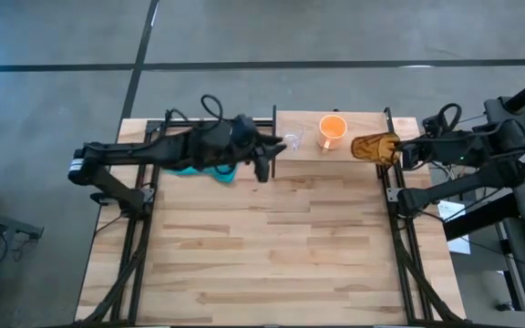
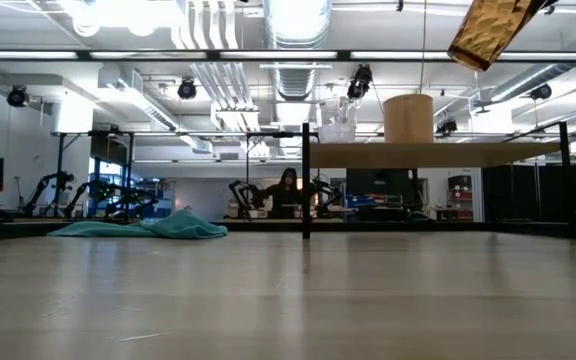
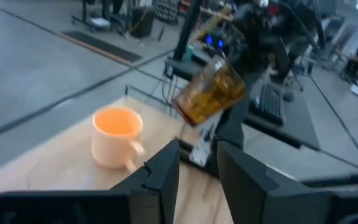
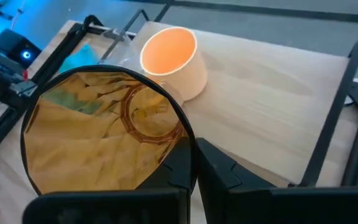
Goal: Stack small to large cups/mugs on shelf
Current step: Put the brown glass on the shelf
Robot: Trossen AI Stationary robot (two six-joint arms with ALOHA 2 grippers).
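My plank tabletop (image 1: 272,246): only a teal cloth (image 2: 148,227) lies on it, crumpled at the far left. The shelf (image 1: 358,150), a raised light-wood board on black posts, sits at the far edge, right of centre. On the shelf: clear glass cup (image 1: 293,140) toward its left end, orange mug (image 1: 333,130) just right of it, upright, apart from the glass. The shelf's right end is bare wood. The brown cup isn't resting on either surface.
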